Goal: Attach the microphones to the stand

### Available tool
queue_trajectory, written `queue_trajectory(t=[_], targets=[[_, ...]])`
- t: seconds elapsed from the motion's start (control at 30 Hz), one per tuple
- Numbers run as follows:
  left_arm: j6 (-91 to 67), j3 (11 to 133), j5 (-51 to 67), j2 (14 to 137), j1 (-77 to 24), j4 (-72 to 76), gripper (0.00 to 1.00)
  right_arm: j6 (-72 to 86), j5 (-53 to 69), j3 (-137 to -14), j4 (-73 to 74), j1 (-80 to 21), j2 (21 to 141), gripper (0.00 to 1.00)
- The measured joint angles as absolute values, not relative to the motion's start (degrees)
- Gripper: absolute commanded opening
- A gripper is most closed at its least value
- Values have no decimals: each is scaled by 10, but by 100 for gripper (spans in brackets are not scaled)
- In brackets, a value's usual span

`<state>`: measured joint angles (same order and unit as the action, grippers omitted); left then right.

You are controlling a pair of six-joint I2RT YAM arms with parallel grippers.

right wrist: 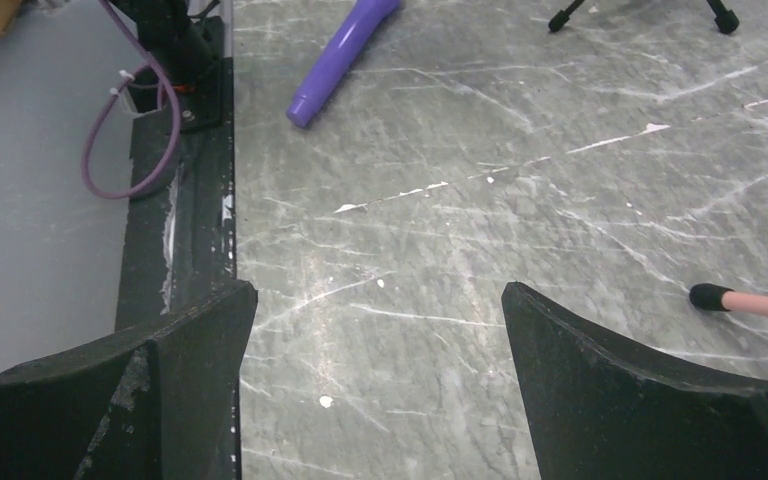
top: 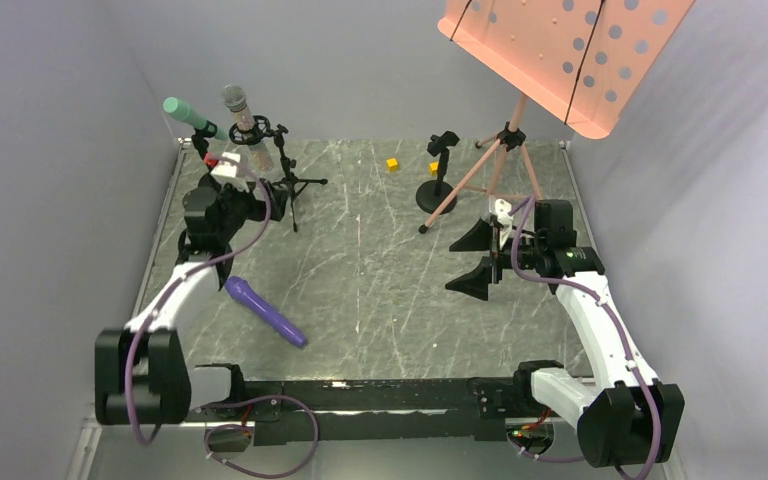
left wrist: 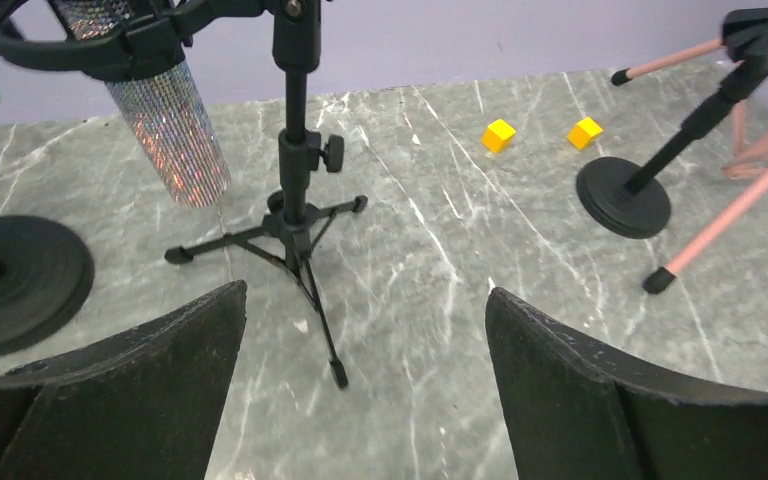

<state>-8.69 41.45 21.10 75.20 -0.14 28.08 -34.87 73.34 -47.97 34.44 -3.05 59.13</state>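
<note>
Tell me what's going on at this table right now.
Two robot arms are mounting microphones on stands. The teal-green microphone and the glittery microphone already sit in clips at the far left, the glittery one on a black tripod stand. The purple microphone lies loose on the table, and a round-base stand has an empty clip. The left gripper is open before the tripod stand, holding nothing. The right gripper is open and empty near the pink music stand.

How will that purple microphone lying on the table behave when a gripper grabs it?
The purple microphone looks like a rigid, rounded stick lying flat, so it will probably roll if nudged sideways. Its smooth, tapered body may slip lengthwise unless it is gripped squarely.
</note>
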Motion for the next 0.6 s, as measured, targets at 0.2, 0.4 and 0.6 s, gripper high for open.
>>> queue_trajectory(t=[0.2, 0.4, 0.6], targets=[[-108, 371, 190, 582, -1, 164, 99, -372, 708, -480, 344, -25, 586, 100], [-103, 369, 186, 420, -1, 24, 99, -418, 684, -481, 352, -18, 587, 100], [-60, 357, 217, 335, -1, -96, 99, -569, 643, -555, 425, -18, 630, 100]])
